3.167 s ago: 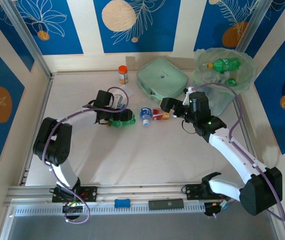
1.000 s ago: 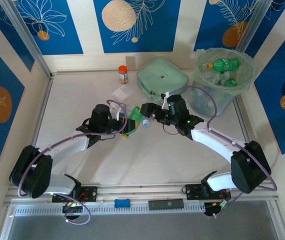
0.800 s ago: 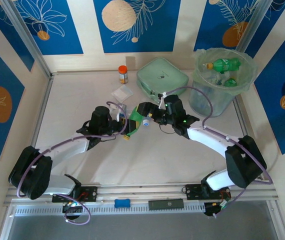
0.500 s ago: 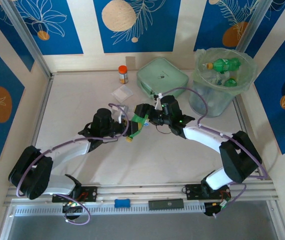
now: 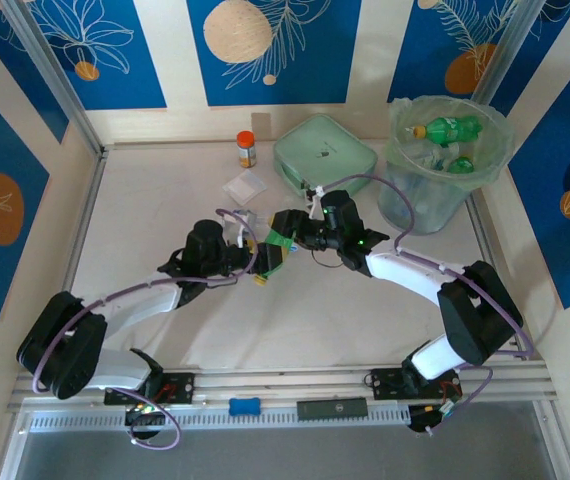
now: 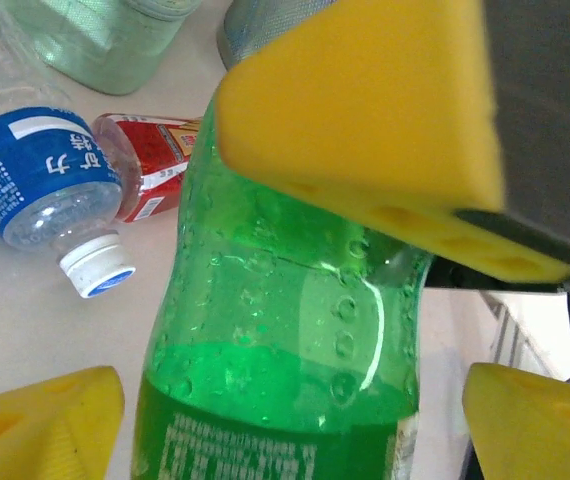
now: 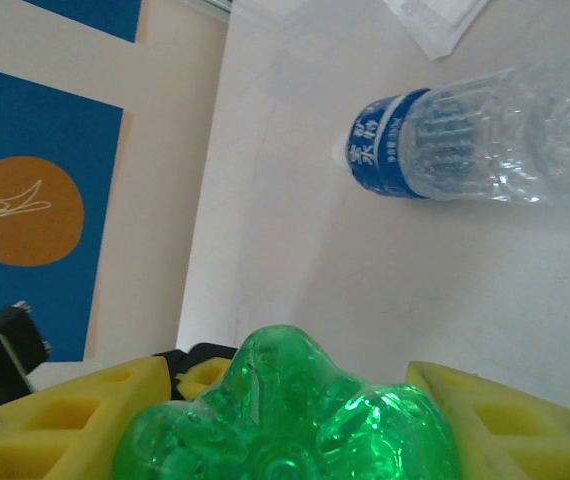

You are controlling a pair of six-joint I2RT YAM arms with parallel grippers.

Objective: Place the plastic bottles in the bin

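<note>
Since a second ago my right gripper (image 7: 287, 395) has closed in, pinching the green bottle (image 6: 285, 330) at its base. My left gripper (image 6: 295, 415) sits wide open around it. The bin (image 5: 417, 205) stands well right, with bare table (image 5: 315, 320) nearer me.

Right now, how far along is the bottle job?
Done: green bottles lie in the tall bag-lined round bin. In hand: the right pincer grips a green plastic bottle, left pincer alongside. Left: two clear blue-labelled bottles and a red-labelled bottle on the table.
</note>
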